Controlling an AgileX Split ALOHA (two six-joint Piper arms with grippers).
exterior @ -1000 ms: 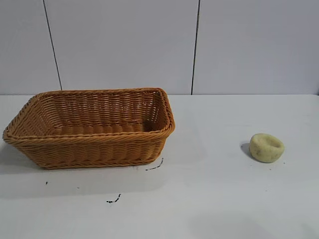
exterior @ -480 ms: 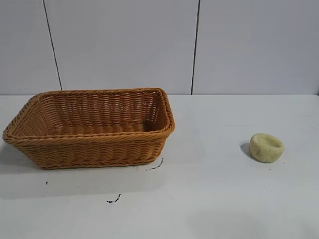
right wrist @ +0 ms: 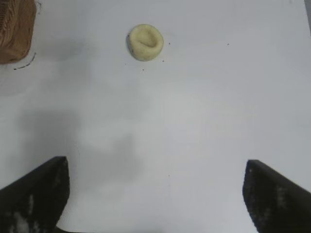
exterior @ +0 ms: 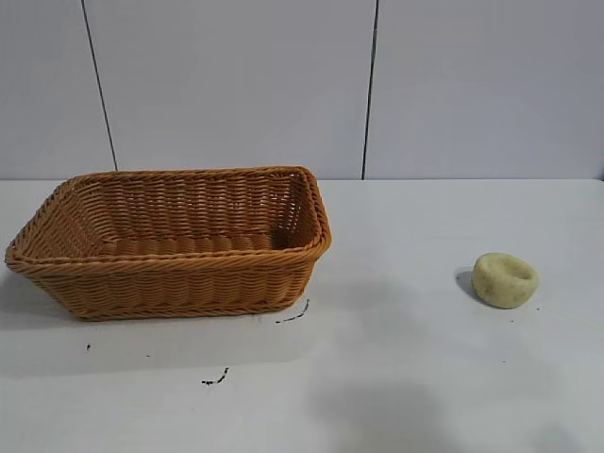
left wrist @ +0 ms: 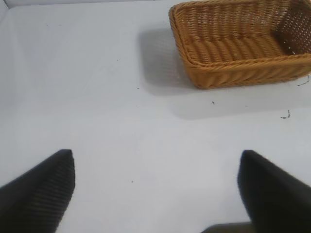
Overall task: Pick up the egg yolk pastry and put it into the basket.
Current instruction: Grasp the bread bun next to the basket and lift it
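Nothing done yet — I see the pastry (exterior: pixel 505 280) on the table (exterior: pixel 425 377), well apart from the empty basket (exterior: pixel 170 274). My right gripper (right wrist: pixel 155 194) hangs off to the side of it, fingers spread wide; the left gripper (left wrist: pixel 155 189) is likewise spread, idle. Grasp, transfer and release all remain.

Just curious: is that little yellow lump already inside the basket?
No, the egg yolk pastry sits on the table, well apart from the basket.

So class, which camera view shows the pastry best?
The right wrist view: it looks down on the pastry, showing its round outline and dented top. The exterior view shows it from the side, on the table apart from the basket. The left wrist view does not show it.
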